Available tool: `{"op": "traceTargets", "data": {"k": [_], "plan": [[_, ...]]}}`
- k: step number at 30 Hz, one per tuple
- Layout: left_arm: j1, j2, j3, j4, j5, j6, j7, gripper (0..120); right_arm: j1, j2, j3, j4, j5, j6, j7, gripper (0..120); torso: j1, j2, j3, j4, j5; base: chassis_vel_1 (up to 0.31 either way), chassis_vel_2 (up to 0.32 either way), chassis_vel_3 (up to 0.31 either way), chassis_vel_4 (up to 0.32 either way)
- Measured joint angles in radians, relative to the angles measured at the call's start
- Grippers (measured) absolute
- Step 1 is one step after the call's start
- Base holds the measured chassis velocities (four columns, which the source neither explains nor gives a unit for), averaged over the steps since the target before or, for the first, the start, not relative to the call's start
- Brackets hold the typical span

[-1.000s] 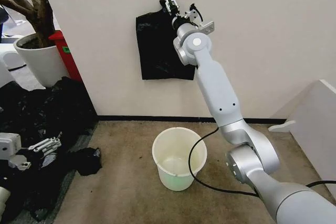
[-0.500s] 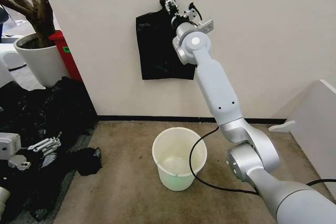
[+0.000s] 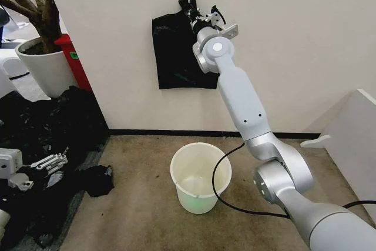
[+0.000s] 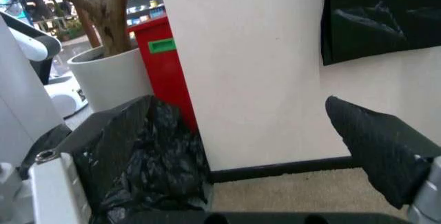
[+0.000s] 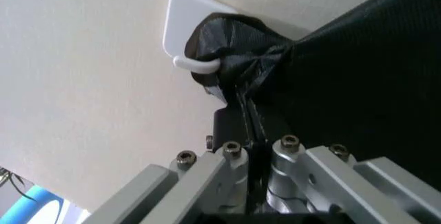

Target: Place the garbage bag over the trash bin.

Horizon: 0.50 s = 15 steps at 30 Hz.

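1. Garbage bag (image 3: 176, 54) hangs flat against the white wall (image 3: 294, 39), its knotted top looped over a small white hook (image 5: 185, 33); this is the black bag that the arm is working on.
2. Right pincer (image 3: 191, 9) is raised high on an outstretched arm, right at the bag's gathered neck just below the hook.
3. In the right wrist view the two fingers (image 5: 238, 126) lie pressed together with the bag's bunched plastic (image 5: 248, 64) pinched between them, so the pincer is clamped on the bag.
4. Trash bin (image 3: 201, 176), a round white bucket, stands upright on the carpet (image 3: 141, 216) below the bag and well apart from it, with its mouth uncovered.
5. A black cable (image 3: 226, 171) from the right arm hangs in the air in front of the bin.
6. Left pincer (image 3: 51, 161) sits low at the robot's left, above a heap of black plastic sheeting (image 3: 41, 127); its fingers stand apart and grip nothing.
7. A white plant pot (image 3: 44, 66) with a tree trunk stands beside a red cabinet (image 3: 75, 60) by the wall's corner.
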Motion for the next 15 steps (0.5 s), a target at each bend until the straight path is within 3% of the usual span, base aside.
{"op": "traceTargets", "data": {"k": [9,15], "plan": [[0.000,-0.001,-0.001,0.000,0.001,-0.003,0.001,100,-0.017,0.000,-0.017,0.021,0.016,0.002,0.067,0,0.000,0.000,0.000,0.0001,0.0000,0.000,0.000,0.000,0.000],[0.000,-0.006,-0.002,0.000,0.003,-0.008,0.004,100,-0.074,0.000,-0.049,0.095,0.077,0.039,0.220,0,0.000,0.000,0.000,0.0000,0.0000,0.000,0.000,0.000,0.000]]}}
